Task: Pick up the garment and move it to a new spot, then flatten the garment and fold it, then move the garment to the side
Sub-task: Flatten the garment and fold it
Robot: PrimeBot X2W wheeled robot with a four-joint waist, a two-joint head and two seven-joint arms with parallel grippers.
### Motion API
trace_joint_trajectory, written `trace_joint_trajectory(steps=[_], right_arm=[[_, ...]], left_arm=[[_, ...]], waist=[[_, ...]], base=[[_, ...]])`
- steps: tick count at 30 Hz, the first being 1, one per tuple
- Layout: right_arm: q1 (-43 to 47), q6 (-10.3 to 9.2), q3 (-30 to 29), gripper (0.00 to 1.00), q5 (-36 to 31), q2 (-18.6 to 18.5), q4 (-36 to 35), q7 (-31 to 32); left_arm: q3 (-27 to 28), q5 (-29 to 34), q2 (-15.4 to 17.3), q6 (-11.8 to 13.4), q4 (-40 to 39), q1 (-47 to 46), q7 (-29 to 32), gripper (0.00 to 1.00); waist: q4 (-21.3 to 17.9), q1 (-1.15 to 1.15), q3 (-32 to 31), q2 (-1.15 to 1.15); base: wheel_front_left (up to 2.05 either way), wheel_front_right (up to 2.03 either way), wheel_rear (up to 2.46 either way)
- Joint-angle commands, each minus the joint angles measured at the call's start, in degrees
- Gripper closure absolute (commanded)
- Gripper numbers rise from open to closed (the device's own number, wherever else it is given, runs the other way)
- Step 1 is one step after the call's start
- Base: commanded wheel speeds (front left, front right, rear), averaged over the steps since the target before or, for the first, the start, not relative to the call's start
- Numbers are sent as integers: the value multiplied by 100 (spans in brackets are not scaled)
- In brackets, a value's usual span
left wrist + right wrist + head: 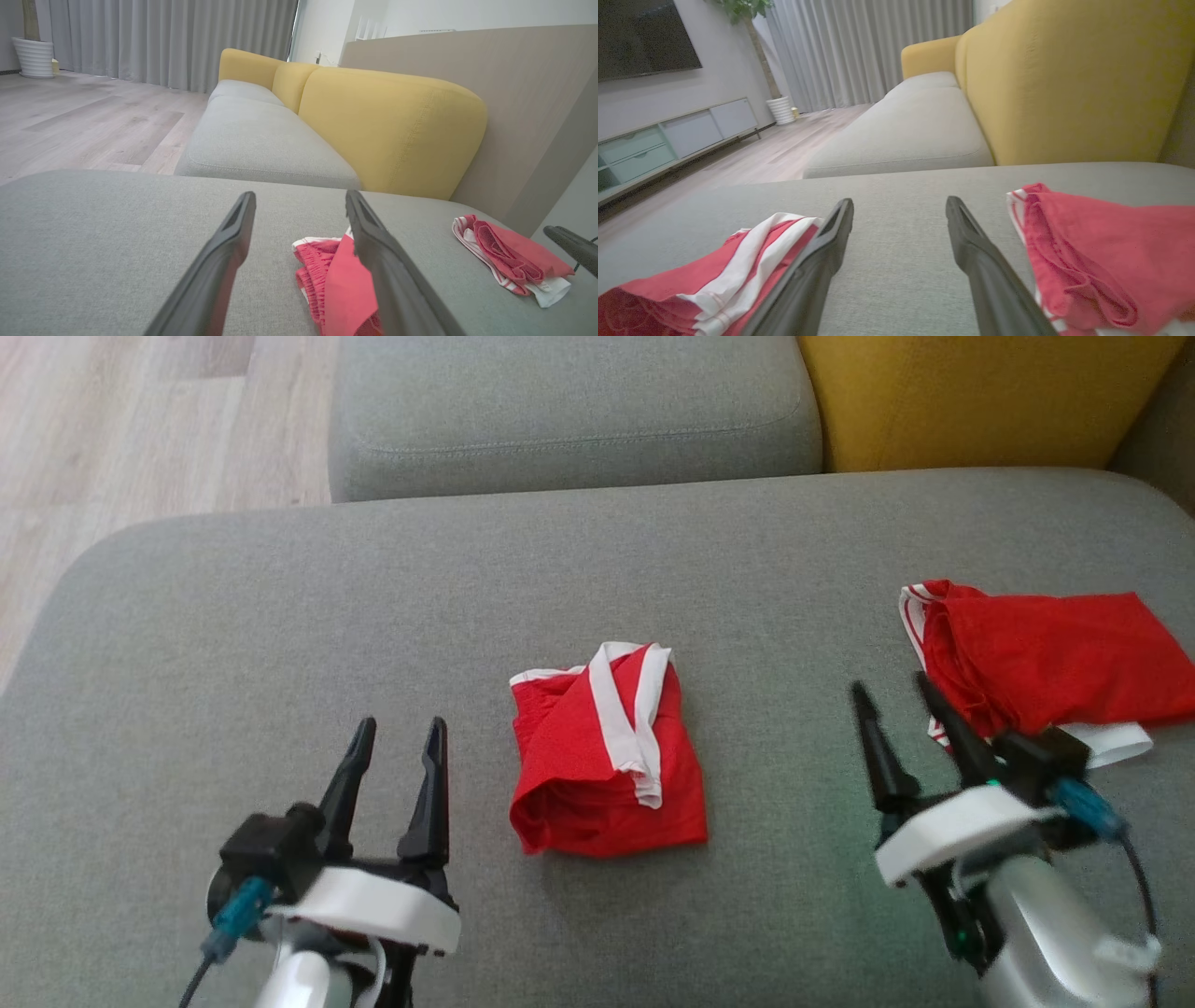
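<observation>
As our left gripper (pixel 401 728) and right gripper (pixel 892 689) gape empty, they flank the folded red white-trimmed garment (pixel 607 756), seemingly for shifting aside.

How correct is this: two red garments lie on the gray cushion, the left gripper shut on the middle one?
Wrong in one point: the left gripper is open, beside the middle garment, as the head view shows. The rest holds.
</observation>
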Motion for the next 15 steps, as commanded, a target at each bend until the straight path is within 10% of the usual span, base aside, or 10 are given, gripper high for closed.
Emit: trace_joint_trajectory(steps=[1,15], right_arm=[[115,20,-220,0,-341,144,-375,-99],[1013,20,-1202,0,-1658,735,-1549,-7]], left_arm=[[160,33,7,-3,-213,-98,-70,0],[118,106,7,-1,-142,17,-70,0]], waist=[[0,0,20,0],[124,0,57,0]], base=[[0,0,0],[0,0,0]])
